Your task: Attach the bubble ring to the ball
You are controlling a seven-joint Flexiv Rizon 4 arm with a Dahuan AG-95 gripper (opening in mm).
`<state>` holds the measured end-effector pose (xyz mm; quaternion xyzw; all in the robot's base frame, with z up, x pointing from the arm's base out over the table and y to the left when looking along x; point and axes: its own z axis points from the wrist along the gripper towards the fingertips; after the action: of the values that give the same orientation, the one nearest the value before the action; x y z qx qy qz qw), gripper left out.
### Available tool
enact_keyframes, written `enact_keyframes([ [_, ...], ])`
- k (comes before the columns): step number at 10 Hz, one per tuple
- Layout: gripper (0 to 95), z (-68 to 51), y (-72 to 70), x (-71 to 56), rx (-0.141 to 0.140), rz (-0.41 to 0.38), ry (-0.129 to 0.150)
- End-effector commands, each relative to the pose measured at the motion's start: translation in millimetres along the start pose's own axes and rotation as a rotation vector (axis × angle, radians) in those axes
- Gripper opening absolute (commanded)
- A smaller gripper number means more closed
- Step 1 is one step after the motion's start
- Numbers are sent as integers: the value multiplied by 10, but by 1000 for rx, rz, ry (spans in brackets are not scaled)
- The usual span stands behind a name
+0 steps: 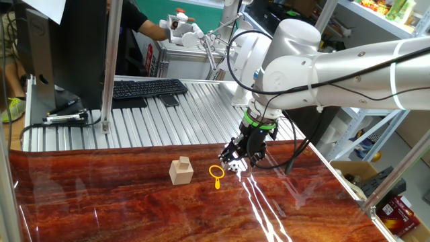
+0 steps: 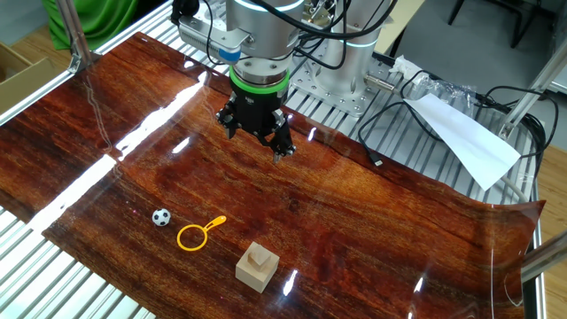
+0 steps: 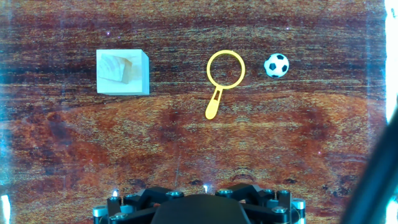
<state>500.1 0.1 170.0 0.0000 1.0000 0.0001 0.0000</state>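
Observation:
The bubble ring (image 3: 213, 107) is a small yellow loop with a short stem, lying flat on the wood-grain table. The ball (image 3: 276, 65) is a tiny black-and-white football just right of the loop and does not touch it. In the other fixed view the ball (image 2: 160, 217) lies left of the ring (image 2: 215, 221). In one fixed view the ring (image 1: 216, 181) shows but the ball is partly hidden. My gripper (image 2: 256, 142) hangs above the table, well back from both, with jaws apart and empty. It also shows in both fixed views (image 1: 236, 165). In the hand view only its dark body (image 3: 199, 208) shows.
A pale wooden block (image 3: 123, 72) sits left of the ring, also in one fixed view (image 1: 181, 171) (image 2: 257, 267). A keyboard (image 1: 148, 87) and monitor stand on the metal bench behind. Cables and white paper (image 2: 465, 133) lie beside the arm's base.

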Motion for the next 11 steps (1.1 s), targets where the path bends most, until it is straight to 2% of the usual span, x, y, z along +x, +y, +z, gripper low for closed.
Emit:
enact_keyframes([
  [1,0,0,-1,1,-46,194,-5],
  [11,0,29,9,-3,-48,194,-4],
])
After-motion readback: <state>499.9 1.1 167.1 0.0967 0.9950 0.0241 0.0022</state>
